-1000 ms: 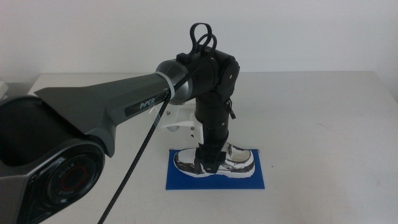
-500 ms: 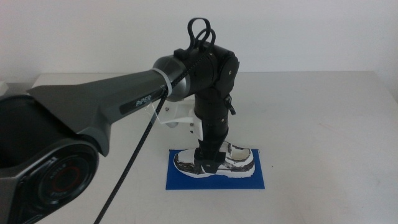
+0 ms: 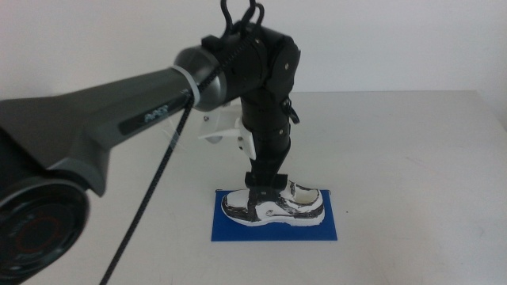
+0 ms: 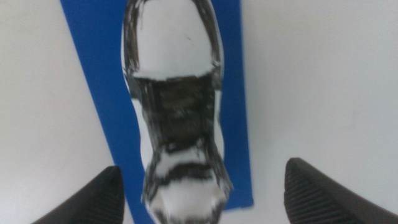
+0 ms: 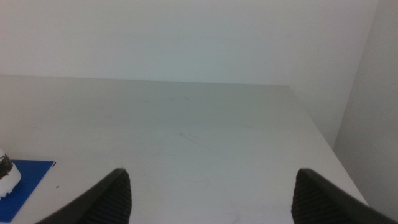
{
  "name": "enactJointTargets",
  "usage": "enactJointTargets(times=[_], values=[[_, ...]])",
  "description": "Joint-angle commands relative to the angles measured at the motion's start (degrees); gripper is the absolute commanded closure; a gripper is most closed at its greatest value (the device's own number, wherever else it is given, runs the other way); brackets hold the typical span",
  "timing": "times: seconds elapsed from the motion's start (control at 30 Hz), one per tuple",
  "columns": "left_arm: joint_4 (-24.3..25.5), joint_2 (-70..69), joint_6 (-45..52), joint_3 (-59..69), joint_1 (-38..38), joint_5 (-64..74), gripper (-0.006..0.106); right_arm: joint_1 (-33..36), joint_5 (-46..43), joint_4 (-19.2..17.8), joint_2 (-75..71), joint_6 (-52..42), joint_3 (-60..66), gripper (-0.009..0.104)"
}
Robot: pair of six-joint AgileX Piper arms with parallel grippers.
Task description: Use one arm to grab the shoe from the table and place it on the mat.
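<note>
Middle view, from the near edge outward: the mat (image 3: 273,228) lies flat on the table (image 3: 412,158) with the shoe (image 3: 273,207) resting on it, sole down and inside the blue border. Directly over the shoe's middle hangs the left gripper (image 3: 264,190), at the end of the arm (image 3: 142,119) that reaches in from the left. From this side it is hard to tell whether the fingertips clear the shoe's collar. The left wrist view settles the spread: both jaws stand wide apart, one on each side of the shoe (image 4: 177,112), gripping nothing, with the mat (image 4: 93,81) showing under it.

The placing looks done; the risk lies in the retreat. A sideways drift during the lift could let a finger catch the collar and drag the shoe off the mat.

Farther off, the right gripper (image 5: 211,190) waits with its jaws wide over bare table.
</note>
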Motion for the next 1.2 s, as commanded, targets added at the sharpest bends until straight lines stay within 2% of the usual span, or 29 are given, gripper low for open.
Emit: enactJointTargets(times=[0.0, 0.2, 0.3, 0.4, 0.6, 0.87, 1.1, 1.17], values=[[0.39, -5.33, -1.35, -1.71, -0.30, 5.55, 0.015, -0.27, -4.54, -0.49, -1.21, -0.72, -0.54, 0.029], [4.60, -10.94, -1.30, -1.71, -0.30, 5.55, 0.017, -0.27, -4.54, -0.49, -1.21, -0.72, -0.54, 0.029], [8.85, -14.81, 0.47, -1.71, -0.30, 5.55, 0.019, -0.27, -4.54, -0.49, -1.21, -0.72, -0.54, 0.029], [15.15, -18.96, 4.85, -1.71, -0.30, 5.55, 0.021, -0.27, -4.54, -0.49, -1.21, -0.72, -0.54, 0.029], [29.06, -25.82, 19.02, -1.71, -0.30, 5.55, 0.025, -0.27, -4.54, -0.49, -1.21, -0.72, -0.54, 0.029], [49.50, -30.96, 43.73, -1.71, -0.30, 5.55, 0.030, -0.27, -4.54, -0.49, -1.21, -0.72, -0.54, 0.029], [58.47, -32.45, 65.76, -1.71, -0.09, 5.55, 0.031, -0.27, -4.54, -0.49, -1.21, -0.72, -0.54, 0.029], [56.76, -32.92, 69.70, -1.71, 1.18, 5.43, 0.031, -0.27, -4.54, -0.49, -1.21, -0.72, -0.54, 0.029]])
